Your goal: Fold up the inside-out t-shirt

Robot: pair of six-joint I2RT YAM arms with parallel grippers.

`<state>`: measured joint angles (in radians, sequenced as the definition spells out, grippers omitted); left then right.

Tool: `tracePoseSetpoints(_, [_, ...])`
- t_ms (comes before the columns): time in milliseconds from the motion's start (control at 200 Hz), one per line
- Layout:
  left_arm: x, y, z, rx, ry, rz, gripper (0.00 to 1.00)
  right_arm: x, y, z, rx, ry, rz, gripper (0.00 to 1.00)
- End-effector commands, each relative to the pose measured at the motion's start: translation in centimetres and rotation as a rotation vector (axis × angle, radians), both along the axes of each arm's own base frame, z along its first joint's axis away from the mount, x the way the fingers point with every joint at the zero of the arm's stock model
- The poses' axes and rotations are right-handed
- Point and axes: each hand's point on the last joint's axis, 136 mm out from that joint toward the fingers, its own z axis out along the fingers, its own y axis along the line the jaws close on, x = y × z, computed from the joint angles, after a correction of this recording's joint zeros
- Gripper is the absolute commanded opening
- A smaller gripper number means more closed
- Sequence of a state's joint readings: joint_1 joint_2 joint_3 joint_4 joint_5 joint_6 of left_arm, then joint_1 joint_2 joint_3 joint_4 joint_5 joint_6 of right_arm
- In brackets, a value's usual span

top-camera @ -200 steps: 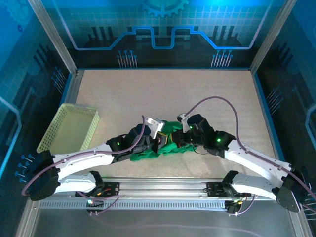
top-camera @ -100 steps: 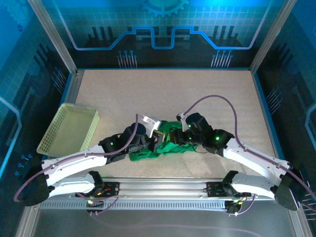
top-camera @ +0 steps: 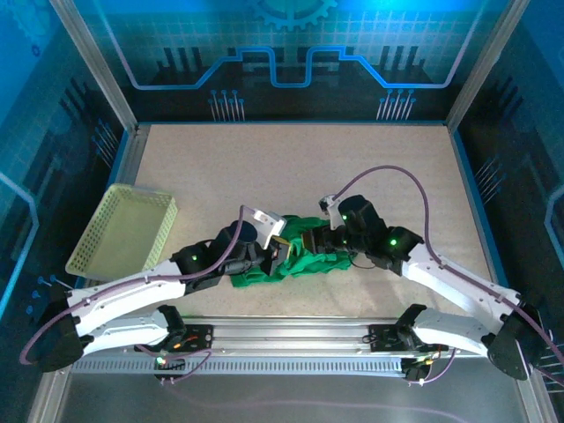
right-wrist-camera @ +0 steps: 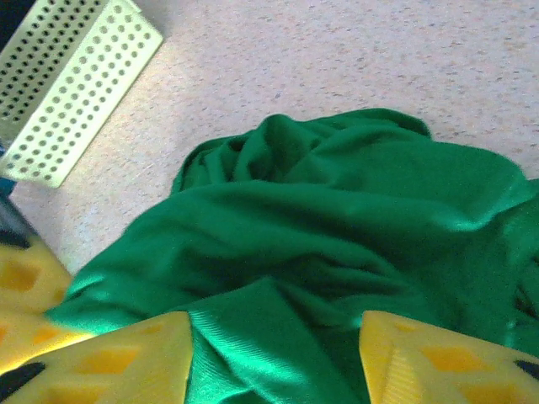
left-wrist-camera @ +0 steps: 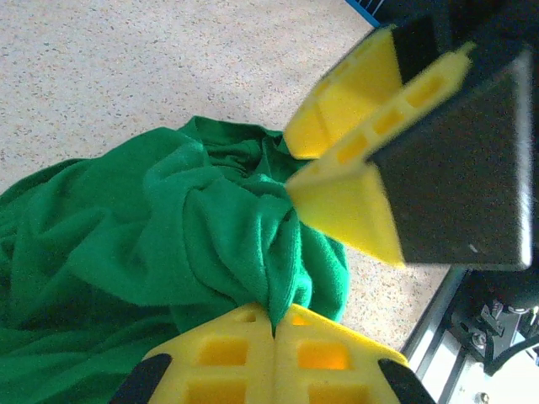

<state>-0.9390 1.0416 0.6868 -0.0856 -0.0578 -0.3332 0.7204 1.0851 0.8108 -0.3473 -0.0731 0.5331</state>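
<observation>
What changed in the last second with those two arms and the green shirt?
The right pincer opened, apparently letting go of the shirt, and moved slightly. The left pincer shifted a little to the left, still shut on a fold of it. The shirt stayed bunched up, and the basket did not move.

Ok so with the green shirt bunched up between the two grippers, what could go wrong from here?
The left gripper pinches a thick bunched fold of the shirt, so a pull may drag several layers, not one edge.
The right gripper stands open over another heaped fold and could close on the wrong layers.
Both grippers sit close together, so they might bump.
</observation>
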Motion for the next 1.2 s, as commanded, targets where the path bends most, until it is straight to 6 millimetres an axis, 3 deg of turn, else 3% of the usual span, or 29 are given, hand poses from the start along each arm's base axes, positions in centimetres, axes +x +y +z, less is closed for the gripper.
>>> tracePoseSetpoints(0, [-1.3,0.5,-1.8,0.025,0.043,-0.037,0.03,0.7,1.1,2.1,0.055,-0.019,0.029,0.61])
tracePoseSetpoints(180, [-1.9,0.6,-3.6,0.020,0.086,-0.037,0.03,-0.1,4.0,2.3,0.071,-0.007,0.137,0.66])
tracePoseSetpoints(400, [-2.1,0.5,-3.9,0.007,0.085,-0.048,0.03,-1.4,6.0,-1.5,0.032,0.108,0.195,0.64])
tracePoseSetpoints(525, [-2.0,0.6,-4.2,0.009,0.086,-0.044,0.04,-1.8,7.0,-2.7,0.045,0.145,0.209,0.57])
tracePoseSetpoints(645, [-2.0,0.8,-4.6,0.019,0.088,-0.037,0.04,-2.2,6.8,-4.2,0.027,0.170,0.192,0.35])
tracePoseSetpoints(735, [-2.0,0.9,-4.7,0.021,0.089,-0.034,0.05,-1.3,5.7,-4.8,-0.017,0.170,0.112,0.12])
tracePoseSetpoints(805, [-2.1,1.0,-4.9,0.027,0.093,-0.032,0.06,-0.5,4.5,-5.0,-0.060,0.159,0.044,0.00])
tracePoseSetpoints(945, [-2.0,1.2,-5.0,0.035,0.093,-0.027,0.06,0.7,2.4,-4.3,-0.096,0.112,-0.080,0.00])
tracePoseSetpoints(1196, [-1.9,1.4,-4.8,0.040,0.079,-0.016,0.06,2.5,-4.0,-5.0,-0.243,0.115,-0.399,0.00])
